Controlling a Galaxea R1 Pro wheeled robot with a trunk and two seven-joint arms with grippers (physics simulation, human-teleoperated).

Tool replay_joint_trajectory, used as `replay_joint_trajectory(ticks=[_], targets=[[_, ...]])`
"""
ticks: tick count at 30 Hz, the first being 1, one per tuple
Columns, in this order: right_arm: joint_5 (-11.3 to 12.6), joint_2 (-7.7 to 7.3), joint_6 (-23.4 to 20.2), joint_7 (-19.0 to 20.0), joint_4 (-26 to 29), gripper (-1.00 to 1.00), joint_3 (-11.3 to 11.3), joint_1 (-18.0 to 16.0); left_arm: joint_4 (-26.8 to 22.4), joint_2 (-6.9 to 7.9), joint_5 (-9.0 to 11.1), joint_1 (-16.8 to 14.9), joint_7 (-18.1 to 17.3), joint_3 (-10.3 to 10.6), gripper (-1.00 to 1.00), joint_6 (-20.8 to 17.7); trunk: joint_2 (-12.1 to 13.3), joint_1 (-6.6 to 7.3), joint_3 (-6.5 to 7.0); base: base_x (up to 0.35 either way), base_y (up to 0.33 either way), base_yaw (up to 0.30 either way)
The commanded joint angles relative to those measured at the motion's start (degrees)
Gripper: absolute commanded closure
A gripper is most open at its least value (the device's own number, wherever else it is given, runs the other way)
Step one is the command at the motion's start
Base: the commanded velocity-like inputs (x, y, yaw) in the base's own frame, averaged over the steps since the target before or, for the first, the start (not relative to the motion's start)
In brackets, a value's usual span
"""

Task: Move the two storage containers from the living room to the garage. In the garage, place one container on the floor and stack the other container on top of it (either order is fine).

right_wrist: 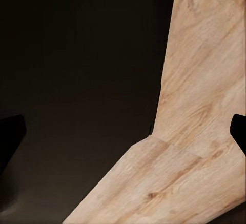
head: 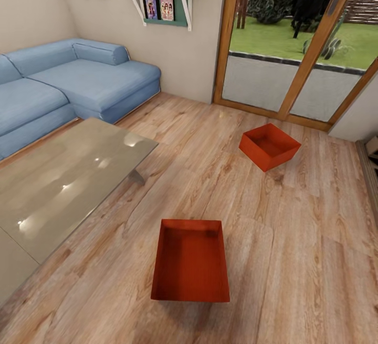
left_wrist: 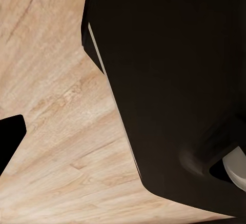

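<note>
Task at its outset, living room. Both storage containers are seen on the wood plank floor (head: 294, 260): the nearer container (head: 191, 268) just ahead of the robot, the farther container (head: 269, 146) near the glass doors (head: 294, 45). Neither has been lifted; carrying and stacking remain. The state of the jaws cannot be told from either wrist view.

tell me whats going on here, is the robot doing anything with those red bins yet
Not yet. Both orange-red storage containers sit empty on the living room's wood plank floor, untouched: the near container lies just ahead of the robot beside the glass coffee table, and the far container sits nearer the glass doors. The blue sofa stands along the wall. The wrist views show dark robot parts over bare planks, holding nothing. Nothing has gone to the garage.
</note>
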State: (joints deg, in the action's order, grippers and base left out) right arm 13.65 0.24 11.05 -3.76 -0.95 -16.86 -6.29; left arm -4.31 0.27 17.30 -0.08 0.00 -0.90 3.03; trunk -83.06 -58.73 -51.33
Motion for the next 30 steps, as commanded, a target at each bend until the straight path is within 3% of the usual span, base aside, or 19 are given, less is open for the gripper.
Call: replay_joint_trajectory(ticks=[1,14,21,25,30], targets=[[0.4,0.02,0.2,-0.1,-0.1,-1.00,-0.6,0.0,0.0,0.00,0.2,0.0,0.0,-0.1,-1.00,0.1,0.0,0.00,-0.03,0.000,0.000,0.000],[0.8,-0.07,-0.7,-0.5,-0.2,-1.00,-0.5,0.0,-0.8,0.18,0.4,0.0,0.1,-0.2,-1.00,0.1,0.0,0.00,-0.03,0.000,0.000,0.000],[0.4,-0.14,-1.4,-0.4,2.5,-1.00,-0.6,-0.1,-2.9,1.28,0.7,0.0,0.1,-0.4,-1.00,0.0,0.0,0.00,-0.03,0.000,0.000,0.000],[0.2,-0.16,-5.4,-0.5,8.1,-1.00,-0.6,-0.1,-8.6,2.22,0.6,0.0,0.2,-0.4,-1.00,-0.3,0.0,0.00,-0.03,0.000,0.000,0.000],[0.3,-0.24,-12.7,-1.1,18.1,-1.00,-0.6,0.0,-20.0,4.58,0.6,0.0,0.4,-0.4,-1.00,-0.8,0.0,0.00,-0.03,0.000,0.000,0.000]])
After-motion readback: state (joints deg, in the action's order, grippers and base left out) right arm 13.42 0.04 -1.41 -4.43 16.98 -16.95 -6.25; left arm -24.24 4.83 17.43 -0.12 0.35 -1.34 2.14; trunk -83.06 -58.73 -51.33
